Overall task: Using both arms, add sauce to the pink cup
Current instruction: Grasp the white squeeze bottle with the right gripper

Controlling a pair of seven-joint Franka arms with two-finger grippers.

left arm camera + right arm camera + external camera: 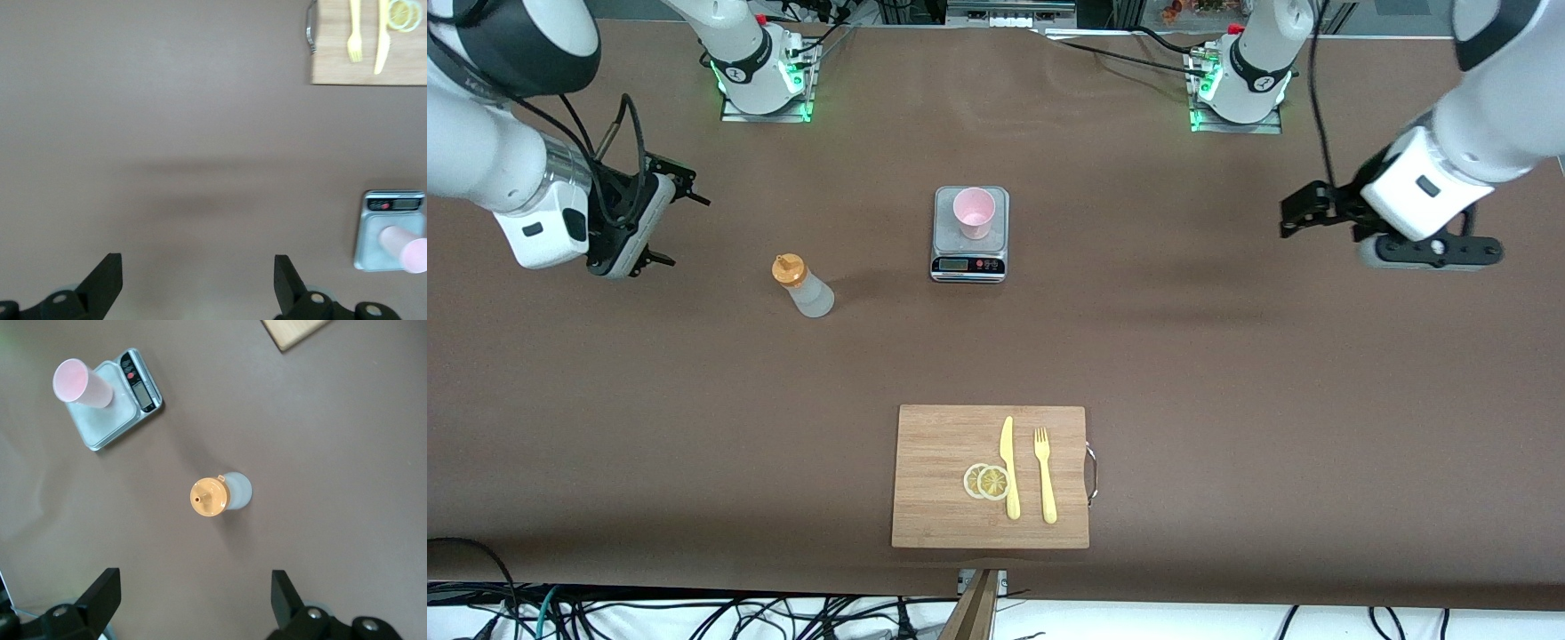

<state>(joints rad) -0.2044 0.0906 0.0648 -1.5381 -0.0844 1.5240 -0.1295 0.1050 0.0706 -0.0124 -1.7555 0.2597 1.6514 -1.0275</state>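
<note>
Brown matting covers the desk (1227, 373) across the whole front view. A grey scale (970, 233) sits just above the centre of that frame, display toward the camera, with the pink cup (974, 212) upright on its platform. The sauce (802, 284) stands on the desk at centre-left of the frame, toward the right arm's end, well apart from the scale and slightly nearer the camera; its orange cap is on. A wooden cutting board (943, 498) lies at lower centre, carrying two lemon slices (986, 481), a yellow knife (1008, 467) and a yellow fork (1044, 476); whether the slices touch the knife is hard to judge.

The right end effector (660, 213) hangs at the left edge of the frame, fingers spread wide and holding nothing, over bare desk beside the sauce. The left end effector (1303, 213) hangs at the right edge, fingers likewise fully apart and empty, over bare desk.
</note>
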